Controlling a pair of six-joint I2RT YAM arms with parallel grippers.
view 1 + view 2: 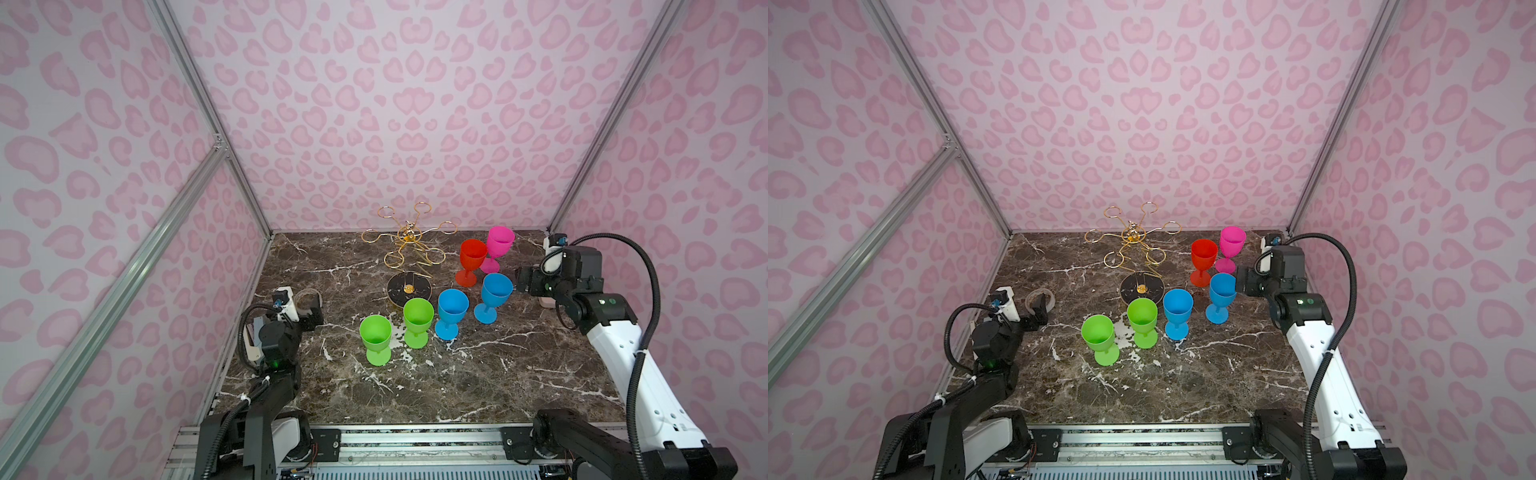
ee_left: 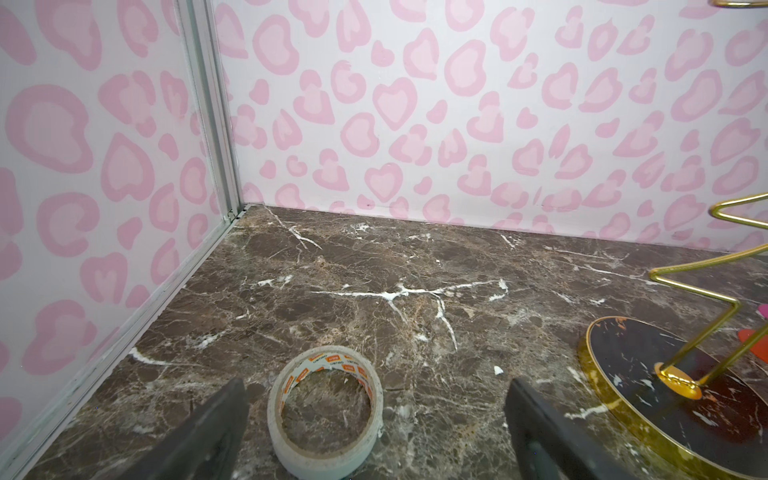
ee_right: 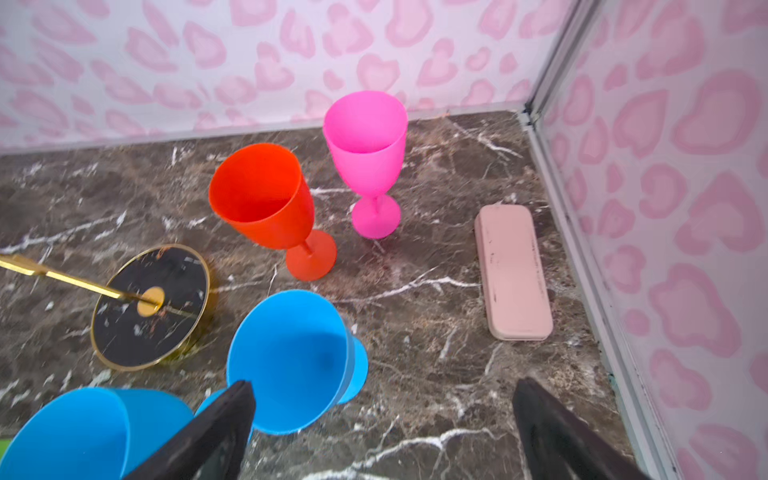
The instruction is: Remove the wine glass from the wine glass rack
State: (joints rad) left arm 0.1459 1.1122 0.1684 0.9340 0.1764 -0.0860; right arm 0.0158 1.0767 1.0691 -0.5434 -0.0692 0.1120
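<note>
well, the thin gold wire rack [image 1: 409, 237] looks bare from here and the blue plastic wine glass [image 3: 291, 361] stands upright near it, so the right gripper [image 3: 384, 382], jaws wide apart, should back straight out without clipping it.

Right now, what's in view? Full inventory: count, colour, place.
wine glass rack: 1, gold wire on a black gold-rimmed base, rear centre, no glass on it
green wine glasses: 2, green, upright in front of the rack's base
blue wine glasses: 2, blue, upright to the right of the green pair
red wine glass: 1, red, upright to the right of the rack
pink wine glass: 1, pink, upright behind the red one
tape roll: 1, white, left side
flat case: 1, pale pink, by the right wall
tabletop: 1, brown marble
left gripper: 1, black, open, at the tape roll
right gripper: 1, black, open, empty, beside a blue glass
</note>
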